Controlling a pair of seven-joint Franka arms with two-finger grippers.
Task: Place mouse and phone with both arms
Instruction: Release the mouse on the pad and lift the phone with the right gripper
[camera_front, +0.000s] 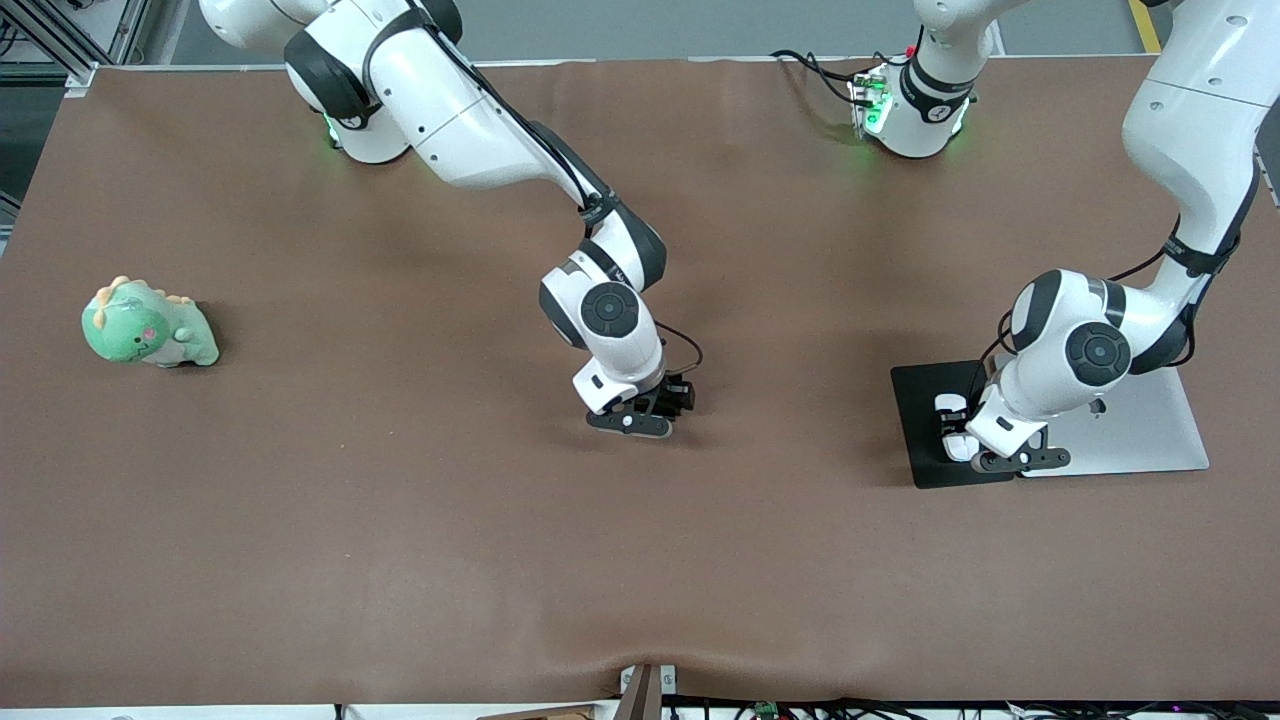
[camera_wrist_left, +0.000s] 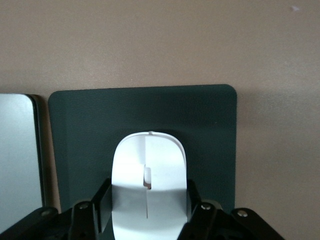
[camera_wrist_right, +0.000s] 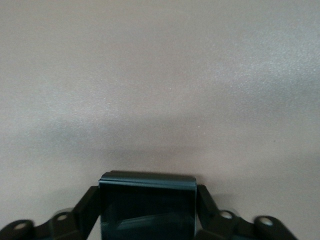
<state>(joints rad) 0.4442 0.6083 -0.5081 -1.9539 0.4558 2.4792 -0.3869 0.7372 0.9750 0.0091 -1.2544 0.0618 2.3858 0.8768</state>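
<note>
From the front, we see the left tool (camera_front: 1000, 455) low over the dark pad (camera_front: 925, 425) beside the laptop (camera_front: 1150, 430), and the right tool (camera_front: 640, 415) down at mid-surface (camera_front: 400, 550). In the left wrist view, our fingers (camera_wrist_left: 102, 202) are clamped on the mouse's (camera_wrist_left: 149, 170) flanks; it looks light, rigid and glossy, so slippery. In the right wrist view, the tool is closing on the phone (camera_wrist_right: 146, 207) by its side edges; stiff, slick glass that we judge fragile.
</note>
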